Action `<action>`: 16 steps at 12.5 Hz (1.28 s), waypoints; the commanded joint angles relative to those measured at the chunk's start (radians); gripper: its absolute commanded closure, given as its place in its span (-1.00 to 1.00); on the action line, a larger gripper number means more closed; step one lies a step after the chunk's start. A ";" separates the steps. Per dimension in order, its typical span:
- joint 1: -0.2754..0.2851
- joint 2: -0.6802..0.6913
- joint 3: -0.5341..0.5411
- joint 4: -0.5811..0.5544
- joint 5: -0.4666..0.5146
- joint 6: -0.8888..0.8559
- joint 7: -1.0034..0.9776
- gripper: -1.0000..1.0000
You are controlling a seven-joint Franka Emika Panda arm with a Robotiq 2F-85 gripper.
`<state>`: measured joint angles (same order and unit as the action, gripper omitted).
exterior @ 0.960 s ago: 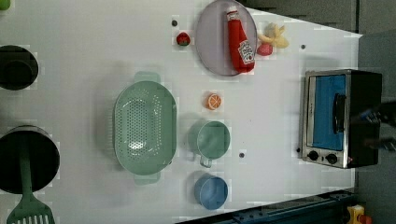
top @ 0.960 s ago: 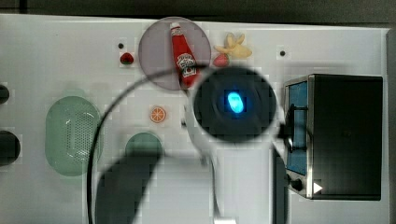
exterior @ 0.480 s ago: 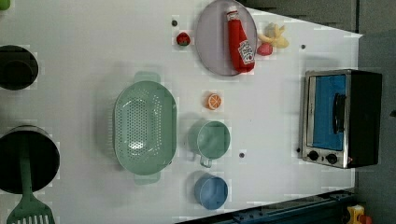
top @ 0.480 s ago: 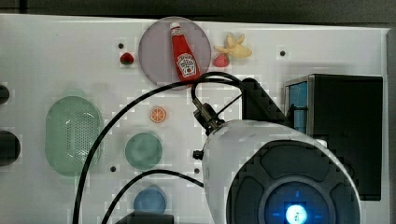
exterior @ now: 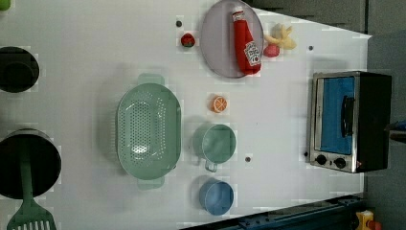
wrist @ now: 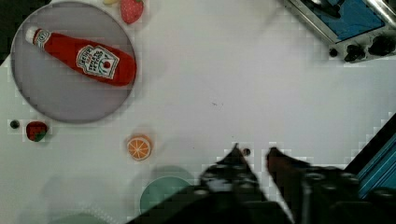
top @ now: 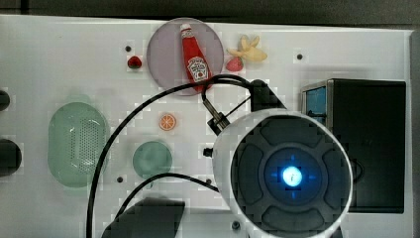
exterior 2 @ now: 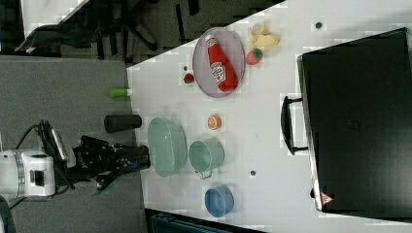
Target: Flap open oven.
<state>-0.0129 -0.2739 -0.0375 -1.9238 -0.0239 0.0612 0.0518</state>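
The robot arm [top: 292,176] now looms large in the top view's lower right, covering much of the oven's front. A second ago its blue-lit cap sat nearer the counter's middle. In the left view, the dark shape beside the oven has drawn back to the left view's right edge. The oven [exterior: 349,122] itself is unchanged, with its blue glass door flush in the silver frame, so the task looks not yet begun.

In the wrist view the gripper [wrist: 253,153] hangs over the bare white counter [wrist: 261,84]. Its jaws are narrowly parted and hold nothing, with the oven's knob corner [wrist: 362,46] well apart from them. In the right view another arm [exterior 2: 114,162] sits off the counter's far end from the oven [exterior 2: 359,126].

The oven [top: 369,144] stands at the top view's right end of the counter. Its door faces the top view's left, toward the orange slice [top: 167,121] and the green cup [top: 152,159]. Its long axis runs up and down in the top view, and the black bar handle [exterior: 348,115] lies parallel to it. The knobs sit at the left view's lower end. The door would likely drop toward the counter's middle.
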 commanded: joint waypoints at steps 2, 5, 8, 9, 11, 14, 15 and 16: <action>-0.012 -0.004 -0.035 -0.057 0.006 0.004 -0.045 0.65; -0.012 0.003 -0.052 -0.122 -0.049 0.053 -0.175 0.65; -0.017 0.003 -0.100 -0.200 -0.081 0.206 -0.385 0.65; -0.021 0.004 -0.126 -0.222 -0.081 0.250 -0.448 0.65; -0.028 0.019 -0.188 -0.253 -0.081 0.306 -0.585 0.65; -0.030 0.070 -0.279 -0.257 -0.081 0.383 -0.878 0.65; -0.030 0.090 -0.305 -0.257 -0.081 0.413 -0.980 0.65; -0.030 0.111 -0.326 -0.257 -0.081 0.447 -1.062 0.65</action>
<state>-0.0328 -0.1906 -0.3477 -2.1797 -0.1062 0.4919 -0.7979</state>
